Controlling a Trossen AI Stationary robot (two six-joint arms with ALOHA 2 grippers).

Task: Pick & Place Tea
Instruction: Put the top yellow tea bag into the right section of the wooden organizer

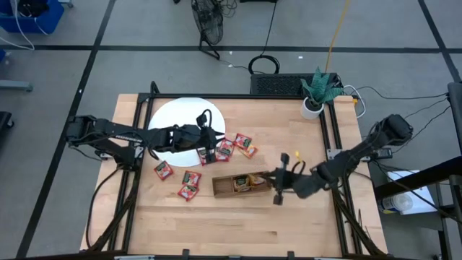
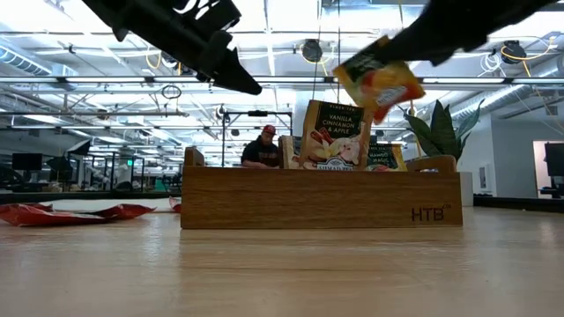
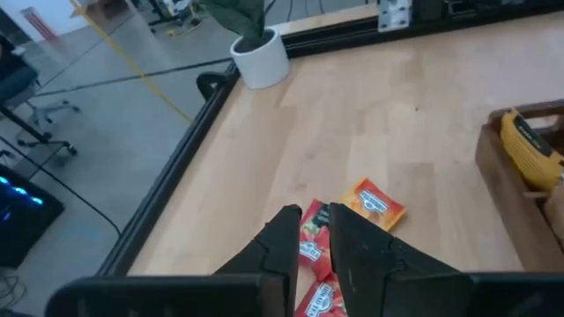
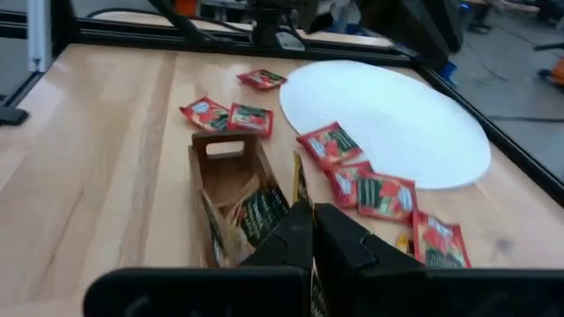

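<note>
The tea shows as small flat sachets. Several red ones (image 1: 190, 184) lie on the table by the white disc (image 1: 177, 119), and an orange one (image 3: 374, 204) lies beside them. More sachets (image 2: 335, 136) stand upright in the wooden tray (image 1: 242, 184). My right gripper (image 2: 388, 53) is at the tray's right end, shut on an orange-yellow sachet (image 2: 381, 86). My left gripper (image 3: 310, 231) hovers over the red sachets at the disc's right edge. Its fingers are slightly apart with nothing between them. My right gripper pinches the orange-yellow sachet by its upper edge (image 2: 366, 55) between its two fingers. The fingers come from the table's right, slanting a little downward. The sachet hangs tilted below them, clear of the tray and above its right part. In the right wrist view it shows edge-on (image 4: 298, 180).
A potted plant (image 1: 315, 90) stands at the table's far right corner. Black rails (image 1: 336, 144) run along the table's sides. Bare wood lies along the near edge (image 1: 238, 231). A person (image 2: 264, 150) sits in the room beyond the table.
</note>
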